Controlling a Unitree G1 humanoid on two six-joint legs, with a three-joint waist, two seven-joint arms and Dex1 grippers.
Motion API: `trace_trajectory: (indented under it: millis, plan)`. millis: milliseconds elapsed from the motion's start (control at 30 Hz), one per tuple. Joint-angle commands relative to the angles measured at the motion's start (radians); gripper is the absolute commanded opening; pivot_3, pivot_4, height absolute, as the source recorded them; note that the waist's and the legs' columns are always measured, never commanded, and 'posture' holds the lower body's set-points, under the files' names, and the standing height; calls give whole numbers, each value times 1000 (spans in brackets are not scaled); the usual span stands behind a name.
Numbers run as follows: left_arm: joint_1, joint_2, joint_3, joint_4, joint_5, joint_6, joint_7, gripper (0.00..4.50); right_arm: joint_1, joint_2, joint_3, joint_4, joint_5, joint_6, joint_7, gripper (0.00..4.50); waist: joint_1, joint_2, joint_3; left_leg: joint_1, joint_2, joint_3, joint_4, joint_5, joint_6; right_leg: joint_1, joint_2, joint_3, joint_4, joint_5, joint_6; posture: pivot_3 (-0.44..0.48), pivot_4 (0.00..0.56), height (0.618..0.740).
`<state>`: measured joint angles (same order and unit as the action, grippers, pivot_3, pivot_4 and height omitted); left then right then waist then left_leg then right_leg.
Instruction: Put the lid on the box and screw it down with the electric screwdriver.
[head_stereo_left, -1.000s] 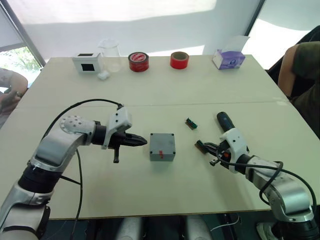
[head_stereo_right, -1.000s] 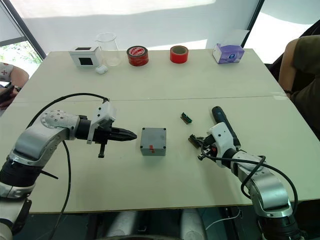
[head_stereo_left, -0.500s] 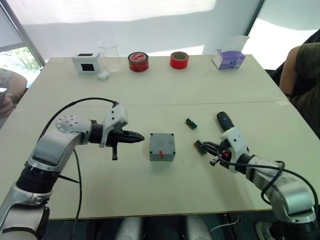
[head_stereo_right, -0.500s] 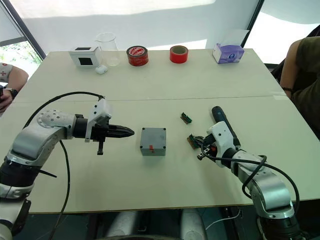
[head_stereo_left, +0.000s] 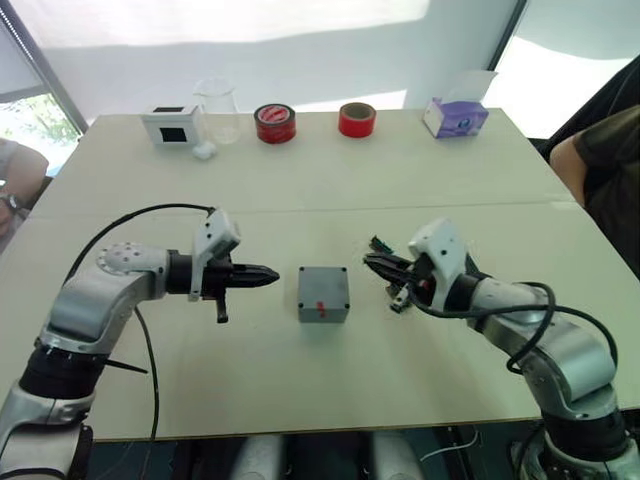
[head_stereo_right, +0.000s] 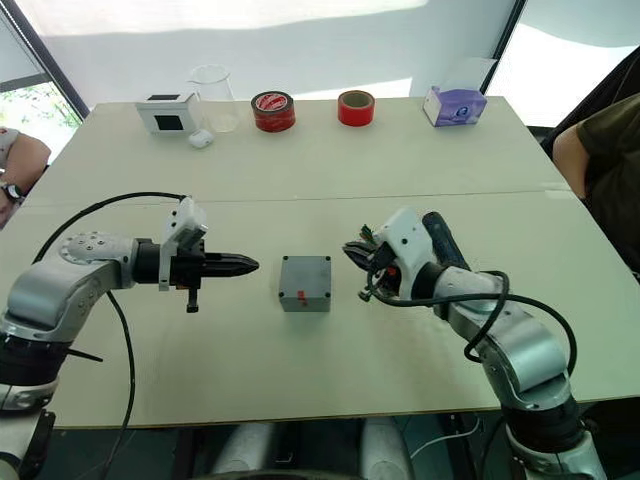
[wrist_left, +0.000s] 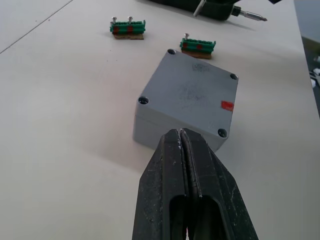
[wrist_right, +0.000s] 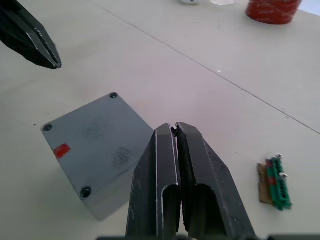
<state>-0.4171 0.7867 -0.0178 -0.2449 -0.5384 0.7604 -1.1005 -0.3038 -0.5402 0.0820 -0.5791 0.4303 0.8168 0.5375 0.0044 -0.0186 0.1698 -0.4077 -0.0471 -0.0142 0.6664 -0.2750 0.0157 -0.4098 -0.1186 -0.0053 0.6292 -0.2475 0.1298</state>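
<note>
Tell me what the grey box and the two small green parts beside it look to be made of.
The box looks like moulded matt grey plastic: dull, even surface with faint scuffs, rounded edges and recessed dark screws at the corners. The two green parts look like green plastic blocks with small shiny metal screws on top, each sitting on a brownish base that may be circuit board; that is hard to tell.

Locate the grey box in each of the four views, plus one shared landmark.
Left eye view: the box sits mid-table between the two grippers.
Right eye view: centre again.
Left wrist view: just past the closed fingertips.
Right wrist view: beside the closed fingers.
Shared landmark: the red mark on its top face.
</note>
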Motion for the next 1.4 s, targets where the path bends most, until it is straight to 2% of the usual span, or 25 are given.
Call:
trace_trajectory:
  millis: [33, 567, 1400]
  plan:
    - [11, 4, 42, -62, -39, 22, 30, 0, -33, 18, 44, 41, -33, -61, 13, 51, 3, 0, 0, 0, 0, 0, 0, 0, 0, 0, 0, 0, 0, 0, 0, 0, 150, 740]
    - [29, 0, 46, -98, -80, 43, 107, 0, -48, 34, 103, 156, -110, -154, 40, 51, 2, 0, 0, 0, 0, 0, 0, 0, 0, 0, 0, 0, 0, 0, 0, 0, 150, 740]
    - [18, -2, 24, -64, -64, 11, 85, 0, -10, 26, 62, 104, -101, -122, 39, 51, 2, 0, 0, 0, 0, 0, 0, 0, 0, 0, 0, 0, 0, 0, 0, 0, 150, 740]
